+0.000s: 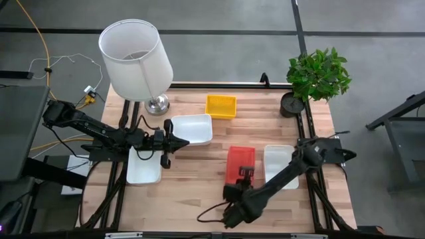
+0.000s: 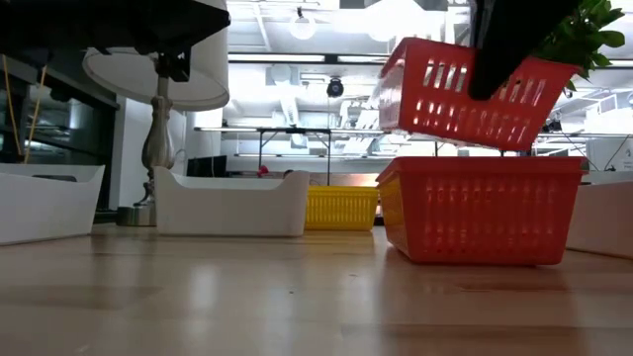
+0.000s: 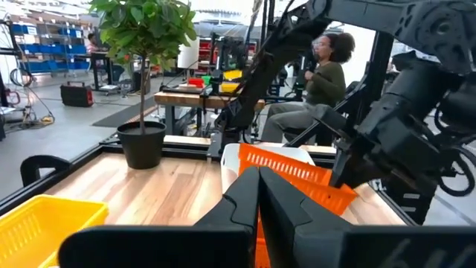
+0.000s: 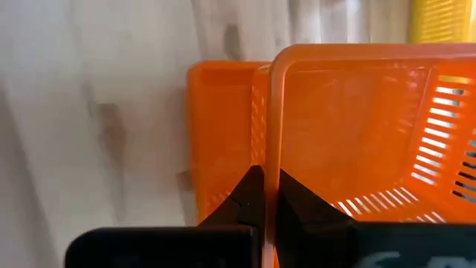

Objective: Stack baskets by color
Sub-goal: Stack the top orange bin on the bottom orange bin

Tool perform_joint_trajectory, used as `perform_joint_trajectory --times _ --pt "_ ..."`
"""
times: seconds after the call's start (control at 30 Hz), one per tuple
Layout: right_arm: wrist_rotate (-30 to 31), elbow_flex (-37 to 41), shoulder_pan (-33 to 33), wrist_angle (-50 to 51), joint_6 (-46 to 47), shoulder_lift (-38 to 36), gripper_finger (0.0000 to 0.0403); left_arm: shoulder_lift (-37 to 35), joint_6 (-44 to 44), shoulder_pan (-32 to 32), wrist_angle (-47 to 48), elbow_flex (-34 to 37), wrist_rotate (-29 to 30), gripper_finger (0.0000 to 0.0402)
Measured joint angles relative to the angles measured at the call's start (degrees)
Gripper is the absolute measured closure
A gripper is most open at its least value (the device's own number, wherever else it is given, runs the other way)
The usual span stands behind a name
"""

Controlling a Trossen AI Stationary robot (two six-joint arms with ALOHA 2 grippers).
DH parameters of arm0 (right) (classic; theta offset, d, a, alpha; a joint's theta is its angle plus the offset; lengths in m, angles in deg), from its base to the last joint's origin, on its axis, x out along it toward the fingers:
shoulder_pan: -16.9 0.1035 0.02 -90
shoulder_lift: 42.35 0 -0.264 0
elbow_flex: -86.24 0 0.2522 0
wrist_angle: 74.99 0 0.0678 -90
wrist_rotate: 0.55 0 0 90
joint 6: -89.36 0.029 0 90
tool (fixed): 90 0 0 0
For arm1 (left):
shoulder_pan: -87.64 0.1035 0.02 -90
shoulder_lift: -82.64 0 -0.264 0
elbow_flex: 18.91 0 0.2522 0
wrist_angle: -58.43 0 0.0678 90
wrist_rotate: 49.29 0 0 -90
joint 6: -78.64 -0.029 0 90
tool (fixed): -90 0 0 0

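While the right gripper [image 1: 246,174] holds a red basket [image 1: 240,159] over its twin, the high view shows the pair at the bench's [image 1: 199,192] near centre, a white basket [image 1: 279,166] just beside them on the right. The left gripper [image 1: 178,141] waits with fingers clenched on nothing, its tip at the rim of a second white basket [image 1: 192,129]; a third white basket [image 1: 143,167] lies below that arm, and a yellow basket [image 1: 220,105] sits toward the far edge, between the lampshade [image 1: 135,58] and the potted plant [image 1: 317,76].

In the low view, the lifted red basket [image 2: 463,91] hangs tilted, clear above the seated red basket [image 2: 481,209]. My judgement: level it and square the rims before lowering, otherwise a corner may catch and shove the lower one.

In the left wrist view, the closed fingers [image 3: 260,201] point toward the raised basket [image 3: 297,186], with a seated person [image 3: 323,74] beyond the bench.

In the right wrist view, the fingers [image 4: 256,201] pinch the thin rim of the upper basket [image 4: 349,126], the lower one [image 4: 219,141] offset beneath.

Red and yellow walls are slotted mesh plastic, likely flexible; white ones are smooth and solid. All are shallow rectangles with tapered sides, suited to nesting.
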Motion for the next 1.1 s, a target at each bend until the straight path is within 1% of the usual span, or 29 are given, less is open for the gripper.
perform_joint_trajectory --times 0.17,0.33,0.63,0.87,1.1 --pt "-3.71 -3.66 -1.02 -0.05 -0.19 1.84 0.0403 0.00 0.10 -0.54 0.07 0.00 0.00 0.0401" --pt "-7.17 -3.26 -2.48 0.07 0.45 1.86 0.0403 0.00 -0.06 -0.57 0.05 0.00 0.00 0.0401" --pt "-11.74 -2.77 -3.71 -0.45 -5.14 1.88 0.0403 0.01 -0.93 -0.55 0.06 0.00 -0.01 0.0402" --pt "-15.75 -2.72 -4.01 -1.06 -6.67 1.88 0.0403 0.02 -0.49 -0.55 0.07 0.00 -0.02 0.0401" --pt "-16.15 -2.70 -4.29 -5.11 -7.83 1.88 0.0403 0.01 -0.35 -0.55 0.07 0.00 -0.02 0.0401"
